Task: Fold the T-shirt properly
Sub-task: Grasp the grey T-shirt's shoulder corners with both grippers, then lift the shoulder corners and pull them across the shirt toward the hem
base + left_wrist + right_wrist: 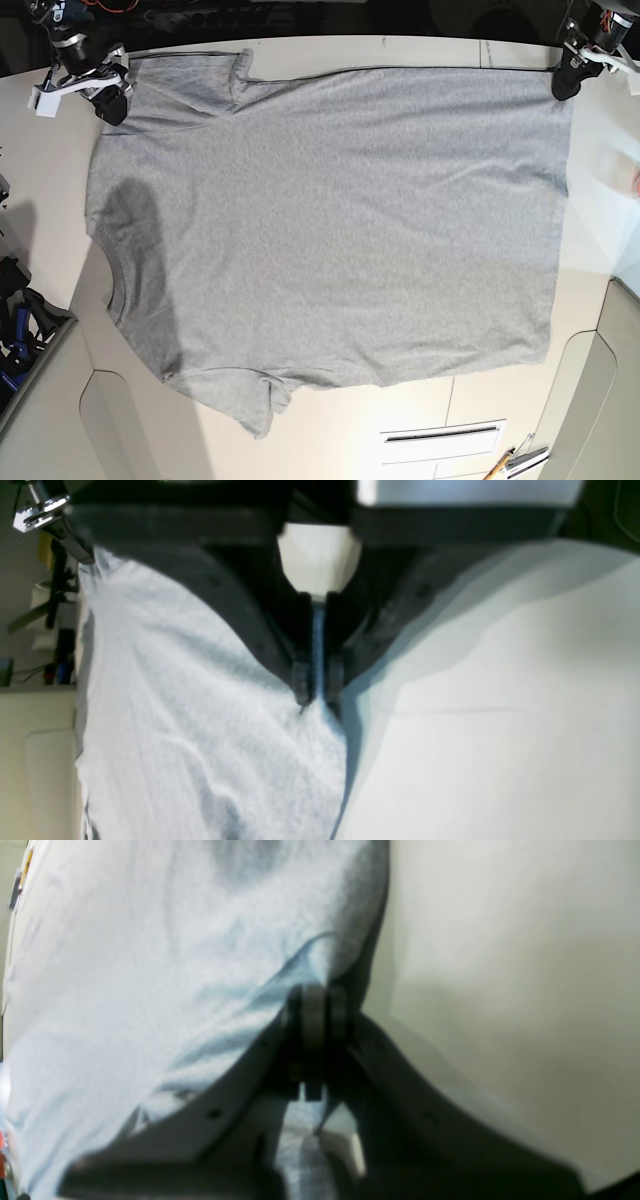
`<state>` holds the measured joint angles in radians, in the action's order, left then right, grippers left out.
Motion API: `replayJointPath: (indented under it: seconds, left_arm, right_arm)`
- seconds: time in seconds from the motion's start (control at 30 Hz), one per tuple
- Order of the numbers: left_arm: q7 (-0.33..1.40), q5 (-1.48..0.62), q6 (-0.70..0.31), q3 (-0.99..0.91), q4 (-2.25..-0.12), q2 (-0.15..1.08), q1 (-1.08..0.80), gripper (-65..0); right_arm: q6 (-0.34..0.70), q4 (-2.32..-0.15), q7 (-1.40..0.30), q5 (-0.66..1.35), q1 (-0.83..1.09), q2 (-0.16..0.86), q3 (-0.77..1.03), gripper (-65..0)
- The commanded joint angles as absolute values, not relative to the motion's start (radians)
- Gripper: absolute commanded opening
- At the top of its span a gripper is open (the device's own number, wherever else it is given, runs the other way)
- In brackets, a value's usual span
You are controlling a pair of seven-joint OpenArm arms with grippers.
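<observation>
The grey T-shirt [330, 230] is laid out on the pale table [345, 420], with its long side running across the base view, from left to right. The neck points to the left. The far edge is pulled nearly straight between the two grippers, with a slight dip. At the far left, a loose flap [190, 85] is bunched beyond that edge. At the near left, a small pointed flap [255, 395] is stuck out toward the bottom of the view. The left side is curved and wavy, while the right side is straighter and slanted.

Pale table top is seen along both sides, and a thin strip of it is seen past the far edge. More of it is seen below the near edge, where pens [500, 466] are laid at the lower right.

The far right corner of the shirt is pinched by the left gripper [318, 700], whose fingers are pressed together on the cloth. The far left part is pinched by the right gripper [324, 995], with its fingers also pressed together. From both grippers, most of the shirt is spread toward the bottom of the base view.
</observation>
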<state>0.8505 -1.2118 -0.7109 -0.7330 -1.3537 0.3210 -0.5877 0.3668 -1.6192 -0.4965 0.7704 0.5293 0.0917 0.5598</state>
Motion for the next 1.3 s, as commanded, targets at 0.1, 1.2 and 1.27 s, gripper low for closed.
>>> replayJointPath:
  seconds: [0.1,1.2,1.27]
  left_arm:
    - [0.928,-1.210,-0.698,-0.735,-1.391,0.330,-0.603,-65.0]
    - [0.938,-1.143,-0.698,-0.776,-1.632,0.336,-0.410,-65.0]
    - [0.938,-1.132,-0.698,-0.776,-1.629,0.341,-0.393,-65.0]
  right_arm:
    - [0.408,-1.639,-0.488,0.795,0.568,0.102,0.567,-65.0]
    - [0.467,-1.831,-0.466,0.588,0.374,0.138,0.466,-65.0]
    - [0.467,-1.802,-0.466,0.582,0.337,0.138,0.455,-65.0]
